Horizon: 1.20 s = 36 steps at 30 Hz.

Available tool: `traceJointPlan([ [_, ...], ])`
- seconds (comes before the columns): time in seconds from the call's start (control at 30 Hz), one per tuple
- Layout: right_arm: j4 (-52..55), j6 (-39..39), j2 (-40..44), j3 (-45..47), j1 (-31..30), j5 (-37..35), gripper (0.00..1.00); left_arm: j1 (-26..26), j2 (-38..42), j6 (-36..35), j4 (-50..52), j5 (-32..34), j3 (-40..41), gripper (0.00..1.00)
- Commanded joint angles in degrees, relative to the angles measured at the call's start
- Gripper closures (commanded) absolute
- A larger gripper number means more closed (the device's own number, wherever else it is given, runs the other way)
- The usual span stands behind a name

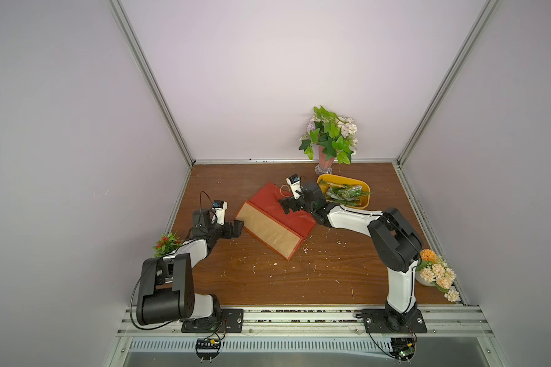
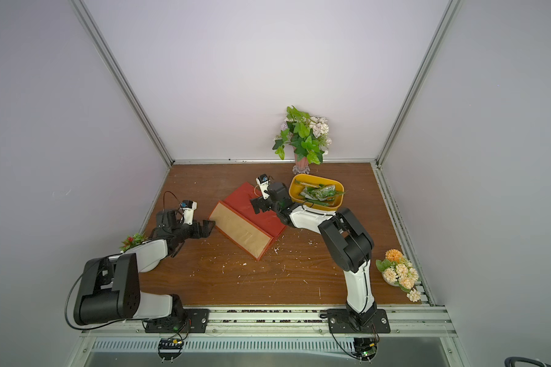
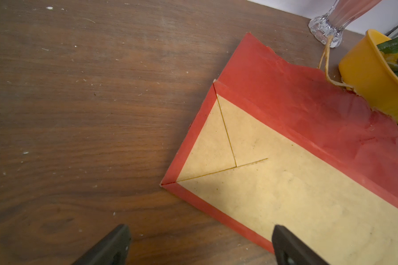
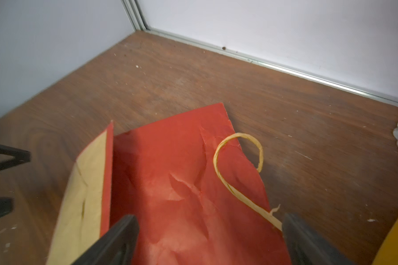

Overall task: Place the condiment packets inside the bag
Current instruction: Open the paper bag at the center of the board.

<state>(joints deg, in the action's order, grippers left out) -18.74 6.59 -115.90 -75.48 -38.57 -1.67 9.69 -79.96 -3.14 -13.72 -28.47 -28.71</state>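
The red paper bag [image 1: 268, 203] [image 2: 240, 200] lies on its side mid-table. Its kraft-coloured folded end [image 3: 285, 195] faces my left gripper, and its twine handle [image 4: 260, 149] points toward the back. The green condiment packets [image 1: 344, 193] [image 2: 318, 192] [image 3: 395, 43] lie piled in a yellow tub [image 1: 363, 203] [image 2: 295, 190] just right of the bag. My left gripper [image 1: 237, 228] [image 2: 209, 228] [image 3: 199, 231] stands open and empty low by the bag's kraft end corner. My right gripper [image 1: 285, 205] [image 2: 255, 205] [image 4: 210, 220] hangs open and empty over the bag's red side, near the handle.
A glass vase of leafy plants [image 1: 330, 139] [image 3: 326, 27] stands at the back wall behind the tub. A pot of peach flowers [image 1: 436, 273] sits at the right edge, and a small red-flowered plant [image 1: 166, 243] sits by my left arm. White crumbs dot the wooden table [image 1: 283, 279].
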Motion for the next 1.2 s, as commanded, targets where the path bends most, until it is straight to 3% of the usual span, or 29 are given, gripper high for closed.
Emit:
traceJointPlan([
  [0.0, 6.0, -4.1, -3.4, -6.6, -2.0, -6.7, 0.00, 0.9, 0.9, -1.1, 1.0, -1.9, -1.3, 0.01],
  [0.17, 12.4, -5.2, -10.5, -16.4, -2.5, -14.8, 0.02, 0.9, 1.6, -1.5, 1.2, -2.7, -1.0, 0.01],
  [0.47, 21.1, -5.4, -20.3, -31.6, -2.4, -21.2, 0.20, 0.9, 2.5, -2.1, 1.6, -4.3, -0.7, 0.01],
  [0.53, 21.0, -5.2, -20.7, -32.5, -2.3, -20.9, 0.30, 0.9, 2.8, -2.2, 1.6, -4.5, -0.6, 0.01],
  [0.83, 17.3, -3.2, -14.9, -28.4, -2.3, -18.8, 1.00, 0.9, 2.9, -3.8, 2.9, -7.7, -0.7, 0.01],
  [1.17, 13.0, 0.5, 2.6, -16.6, -2.3, -10.5, 1.00, 0.9, 4.9, -6.5, 5.9, -13.4, -0.7, 0.01],
])
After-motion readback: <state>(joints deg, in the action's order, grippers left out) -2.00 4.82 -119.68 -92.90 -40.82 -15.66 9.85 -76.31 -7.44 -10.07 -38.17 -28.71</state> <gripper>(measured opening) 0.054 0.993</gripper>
